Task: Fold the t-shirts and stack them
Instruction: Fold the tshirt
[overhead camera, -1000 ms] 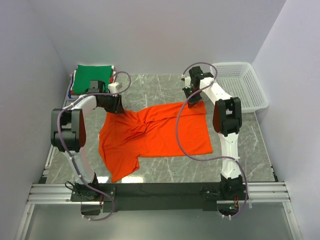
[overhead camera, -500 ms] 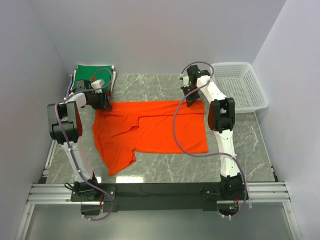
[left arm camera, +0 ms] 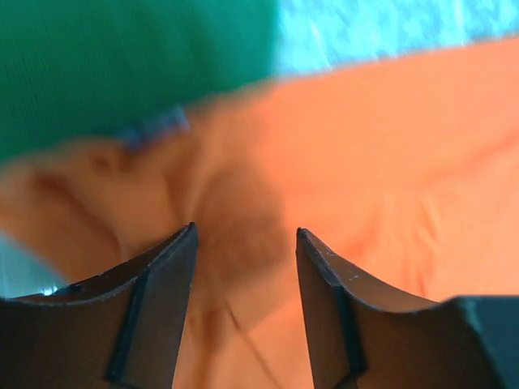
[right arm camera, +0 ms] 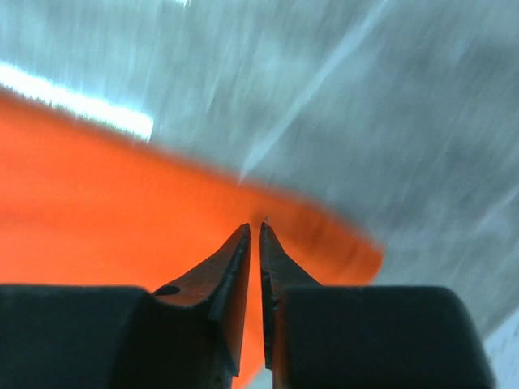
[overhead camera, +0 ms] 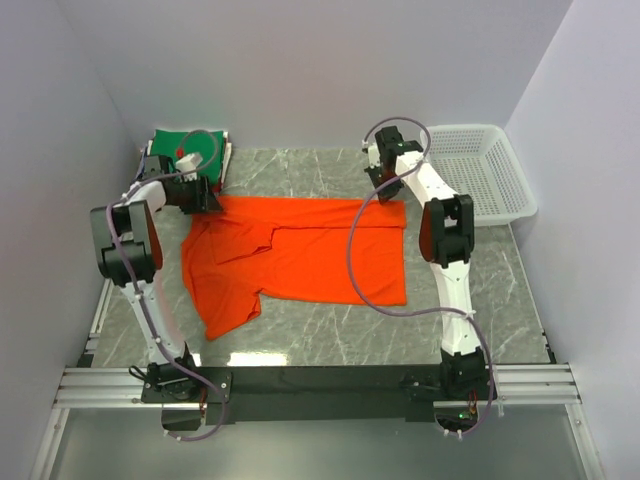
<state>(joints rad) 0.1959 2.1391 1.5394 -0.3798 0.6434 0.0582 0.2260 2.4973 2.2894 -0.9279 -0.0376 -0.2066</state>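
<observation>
Orange t-shirt spread out, green t-shirt beyond

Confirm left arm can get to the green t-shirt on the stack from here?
Likely yes. The left hand sits at the far-left corner of the orange t-shirt, jaws open, right beside the green t-shirt in the table's far-left corner. The wrist view shows green cloth just ahead, nothing between.

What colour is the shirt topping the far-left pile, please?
The top shirt is green, seen best in the top external view.
</observation>
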